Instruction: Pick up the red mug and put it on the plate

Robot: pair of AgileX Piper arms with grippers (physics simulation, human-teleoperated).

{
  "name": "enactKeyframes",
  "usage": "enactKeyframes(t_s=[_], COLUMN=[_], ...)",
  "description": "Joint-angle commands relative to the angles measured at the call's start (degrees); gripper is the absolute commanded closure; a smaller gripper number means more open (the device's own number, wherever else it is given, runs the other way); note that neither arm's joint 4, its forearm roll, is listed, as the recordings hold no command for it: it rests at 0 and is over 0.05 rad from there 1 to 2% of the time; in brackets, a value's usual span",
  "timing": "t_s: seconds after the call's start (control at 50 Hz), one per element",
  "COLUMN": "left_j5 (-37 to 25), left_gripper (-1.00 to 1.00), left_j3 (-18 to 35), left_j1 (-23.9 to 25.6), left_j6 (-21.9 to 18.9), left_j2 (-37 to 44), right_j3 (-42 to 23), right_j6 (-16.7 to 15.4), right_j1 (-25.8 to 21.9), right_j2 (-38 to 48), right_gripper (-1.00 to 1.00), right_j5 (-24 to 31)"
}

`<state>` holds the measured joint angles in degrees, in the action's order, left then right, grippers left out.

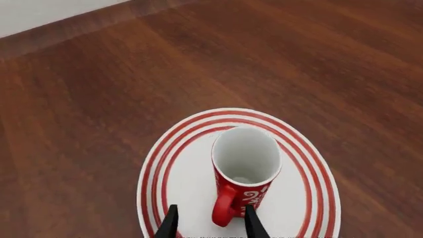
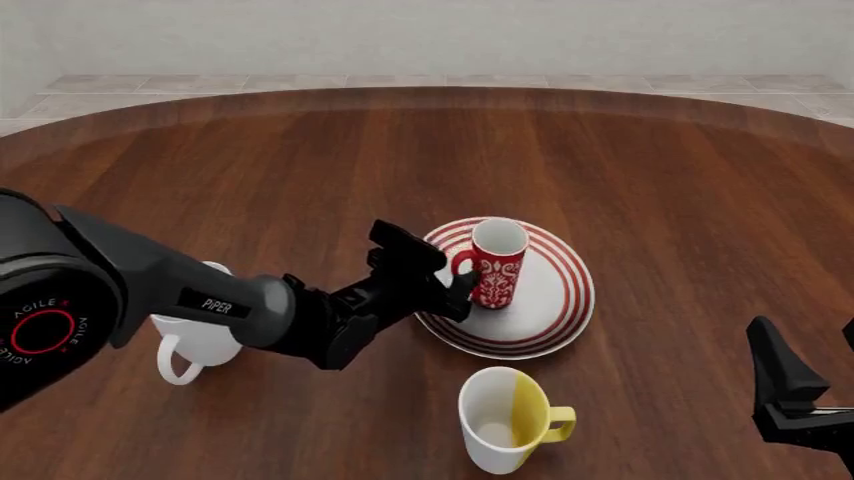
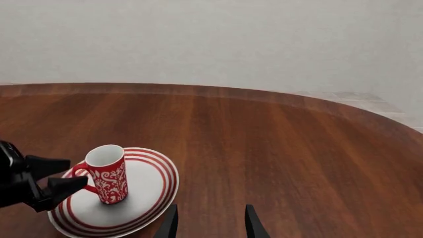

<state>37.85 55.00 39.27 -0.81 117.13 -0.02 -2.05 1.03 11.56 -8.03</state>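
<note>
The red mug stands upright on the plate, centre frame. The left gripper straddles its handle, fingers spread, apparently not pinching. The right gripper, also spread, idles lower right.

Table: round or oval top, dark reddish-brown wood, planks with the grain running from 6 o'clock toward 12 o'clock in the front view. Its far edge curves from 9 o'clock up through 12 and down to 3 o'clock, with a slightly paler band along the rim.

Floor: pale beige tiles with faint grout lines, seen as a narrow strip beyond the table's far edge, at 11 to 1 o'clock.

Wall: plain off-white, unbroken, filling the top of the front view at 12 o'clock; a low skirting may run along its foot, though too faint to confirm.

Light: soft, even, with a mild sheen on the wood.
</note>
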Motion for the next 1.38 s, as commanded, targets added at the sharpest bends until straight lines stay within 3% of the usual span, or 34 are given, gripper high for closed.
enactKeyframes(t_s=[0.02, 0.4, 0.62, 0.84, 1.08, 1.24, 1.38], left_j5=[0.5, 0.6, 1.0, -1.3, -7.6, -15.8, -27.9], left_gripper=[-1.0, -1.0, -1.0, -1.0, -1.0, -1.0, -1.0], left_j3=[-0.9, -2.7, -9.7, -20.3, -31.2, -36.7, -40.3], left_j1=[0.5, 0.0, 2.0, 5.6, 7.5, 7.1, 5.8], left_j6=[-1.3, -1.0, 0.8, 2.9, 1.9, 1.4, 1.7], left_j2=[-0.3, -3.2, -12.1, -28.6, -48.7, -64.8, -83.5], right_j3=[0.0, 0.0, 0.0, 0.0, 0.0, 0.0, -0.1], right_j6=[0.1, 0.0, -0.3, -0.8, -1.6, -1.9, -1.9], right_j1=[0.2, 0.0, -0.3, -0.7, -1.4, -1.8, -1.8], right_j2=[-0.1, 0.0, -1.3, -5.4, -11.3, -11.5, -11.5], right_gripper=[-1.0, -1.0, -1.0, -1.0, -1.0, -1.0, -1.0], right_j5=[0.1, 0.1, 1.1, 4.5, 9.2, 8.9, 8.4])
